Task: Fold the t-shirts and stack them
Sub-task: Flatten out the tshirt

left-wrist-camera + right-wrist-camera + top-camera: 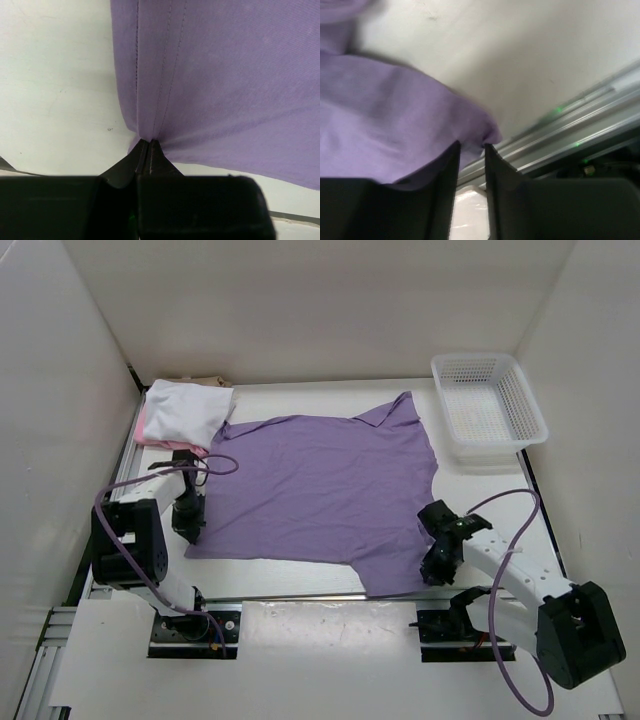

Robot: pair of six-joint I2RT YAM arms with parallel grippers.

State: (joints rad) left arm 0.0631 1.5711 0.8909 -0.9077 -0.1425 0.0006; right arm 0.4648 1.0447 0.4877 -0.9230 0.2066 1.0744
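The left gripper point(188, 528) is clenched. In the left wrist view its fingers point(143, 156) press together with no gap. They pinch the stitched hem of the purple shirt point(240, 75) right at their tips. The cloth puckers into small folds at that pinch and fans out flat ahead of the fingers and to their right. Bare table point(55, 90) lies to their left.

The right gripper point(433, 568) is not clamped. In the right wrist view its fingers point(451, 165) stand parted, with a clear strip of light between them. One corner of the purple shirt point(380, 110) lies across the mouth of that gap at the tips. The rest of the cloth spreads to the left of the fingers. Ahead of them is bare table point(520, 60), and to their right runs a metal rail point(580, 130). This view is blurred.

From above, the purple shirt point(320, 490) lies spread flat between the two grippers. The left fingers sit at its near left corner and the right fingers at its near right corner. Beyond the left fingers, near the far left corner of the table point(480, 490), is a folded pile. In it the white shirt point(185, 408) sits on top, the pink shirt point(145, 432) shows under it, and the tan shirt point(205, 383) peeks out behind. Well beyond the right fingers stands a white mesh basket point(478, 359).
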